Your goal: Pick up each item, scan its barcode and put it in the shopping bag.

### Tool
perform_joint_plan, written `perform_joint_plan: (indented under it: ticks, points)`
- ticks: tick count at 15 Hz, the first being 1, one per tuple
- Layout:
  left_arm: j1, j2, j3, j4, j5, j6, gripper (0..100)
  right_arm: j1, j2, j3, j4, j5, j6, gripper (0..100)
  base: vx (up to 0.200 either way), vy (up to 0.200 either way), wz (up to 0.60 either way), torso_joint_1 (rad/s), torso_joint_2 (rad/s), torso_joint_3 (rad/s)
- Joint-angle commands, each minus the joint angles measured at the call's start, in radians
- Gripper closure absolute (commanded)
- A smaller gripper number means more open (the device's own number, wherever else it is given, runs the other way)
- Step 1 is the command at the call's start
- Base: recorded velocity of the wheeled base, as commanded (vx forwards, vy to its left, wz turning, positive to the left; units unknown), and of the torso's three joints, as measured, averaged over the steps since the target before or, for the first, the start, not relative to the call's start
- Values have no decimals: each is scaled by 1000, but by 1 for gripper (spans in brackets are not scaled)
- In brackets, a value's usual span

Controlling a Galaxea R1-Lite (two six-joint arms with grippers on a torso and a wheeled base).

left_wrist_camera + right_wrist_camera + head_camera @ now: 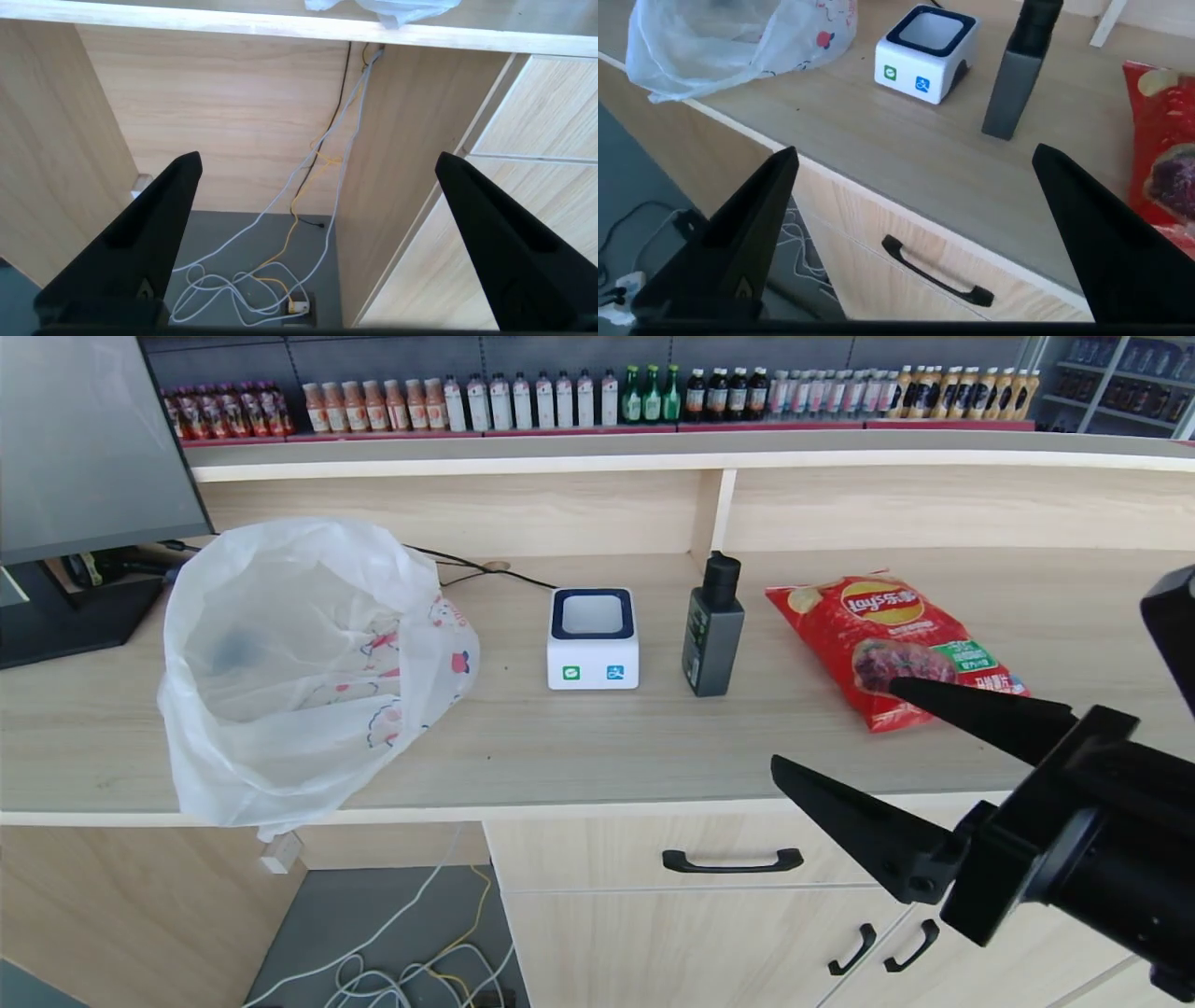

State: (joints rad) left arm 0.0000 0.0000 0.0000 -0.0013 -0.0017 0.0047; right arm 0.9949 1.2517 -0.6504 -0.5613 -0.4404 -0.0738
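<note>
Left gripper [318,161]: two black wedge-shaped fingers [140,243] spread wide apart. Beyond them, recess under pale wooden counter [187,19], closed by wood-grain back panel [215,112]. Crumpled translucent white plastic bag [402,9] overhangs counter edge. Thin white cables [329,135] and yellow cable [299,201] hang down panel corner, coil on grey floor [234,233] near small white plug [297,305]. Pale wooden drawer fronts [542,103] flank recess.

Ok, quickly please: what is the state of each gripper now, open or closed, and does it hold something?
Left gripper: open, holding nothing.
Right gripper: open, holding nothing.
</note>
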Motion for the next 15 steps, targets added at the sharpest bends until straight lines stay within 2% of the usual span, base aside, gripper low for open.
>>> perform_joint_plan:
  ticks: [1,4,5,10,11,15]
  points:
    - [0,0,0,0,0,0,0,7,95,-31,-37,-12,35,0,0,0,0,0,0,0]
    - [0,0,0,0,0,0,0,4,138,-94,-35,-34,80,0,0,0,0,0,0,0]
    - [0,0,0,0,0,0,0,-22,160,-106,-39,-34,85,0,0,0,0,0,0,0]
    - [0,0,0,0,0,0,0,-90,212,-97,-86,-37,83,0,0,0,0,0,0,0]
    - [0,0,0,0,0,0,0,-99,232,-92,-120,-37,85,0,0,0,0,0,0,0]
    - [0,0,0,0,0,0,0,-194,403,-84,-473,-34,88,0,0,0,0,0,0,0]
